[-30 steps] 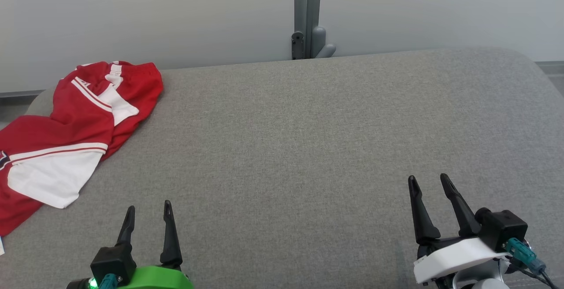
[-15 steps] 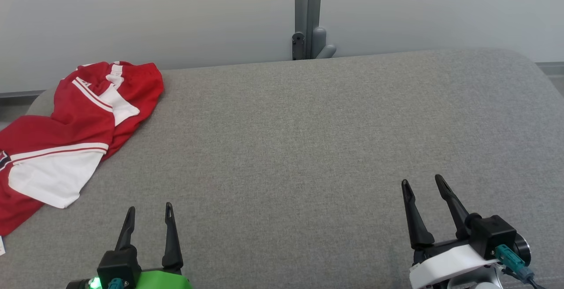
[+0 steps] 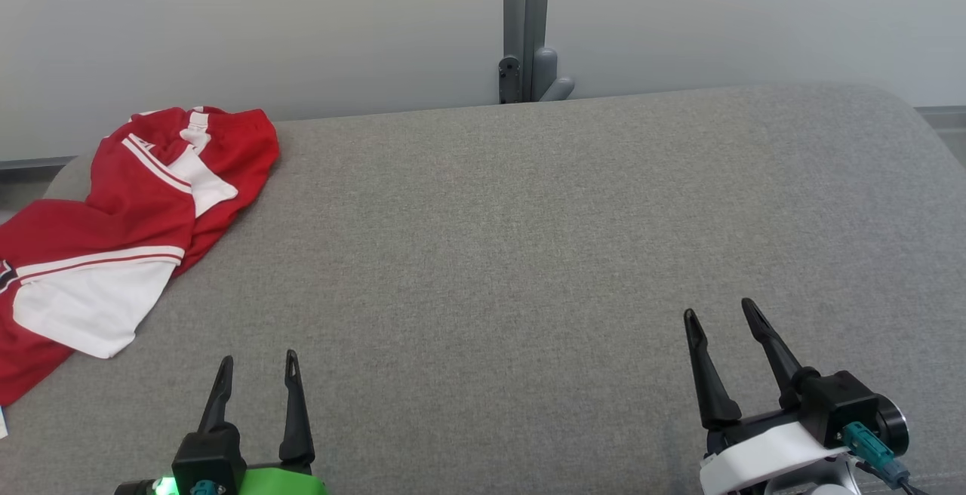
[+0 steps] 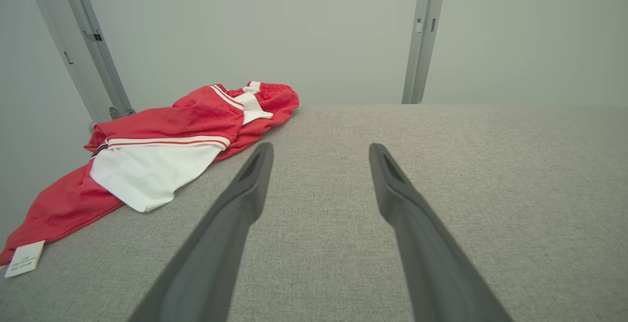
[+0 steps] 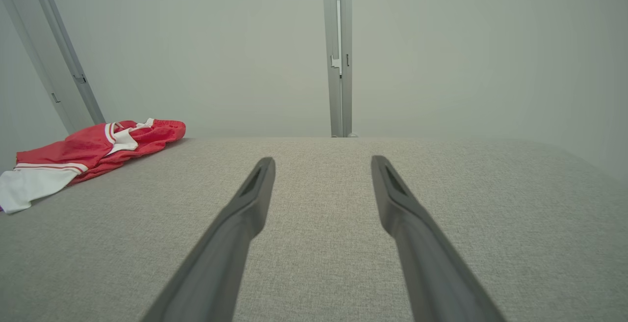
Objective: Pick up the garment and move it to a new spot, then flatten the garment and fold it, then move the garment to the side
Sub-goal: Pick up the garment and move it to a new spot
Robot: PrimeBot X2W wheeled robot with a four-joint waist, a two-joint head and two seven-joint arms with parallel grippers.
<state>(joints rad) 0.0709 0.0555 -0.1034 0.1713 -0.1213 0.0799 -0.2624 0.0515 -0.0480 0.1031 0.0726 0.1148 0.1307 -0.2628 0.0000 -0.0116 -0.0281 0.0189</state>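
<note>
garment | red-and-white shorts (image 3: 113, 208) crumpled on counter (image 3: 528, 253) far-left corner; left fingers (image 3: 294, 404) spread wide, holding nothing; right fingers (image 3: 703, 374) spread wide, holding nothing

Robot lab or test booth, can't tell which. Plain pale wall panels (image 3: 226, 27) at the back, joined by a grey metal post (image 3: 526, 19) with a small bracket (image 3: 510, 76) at its foot. A second post (image 4: 83, 42) slants at the left of the left wrist view. Wide tabletop (image 3: 528, 253) covered in grey woven fabric, with rounded corners. Left claw (image 3: 259, 357) sits on a green mount (image 3: 279, 480) with a lit lamp (image 3: 160, 486). Right claw (image 3: 718, 308) sits on a white mount (image 3: 762, 457) with a teal cable plug (image 3: 860, 438).
</note>
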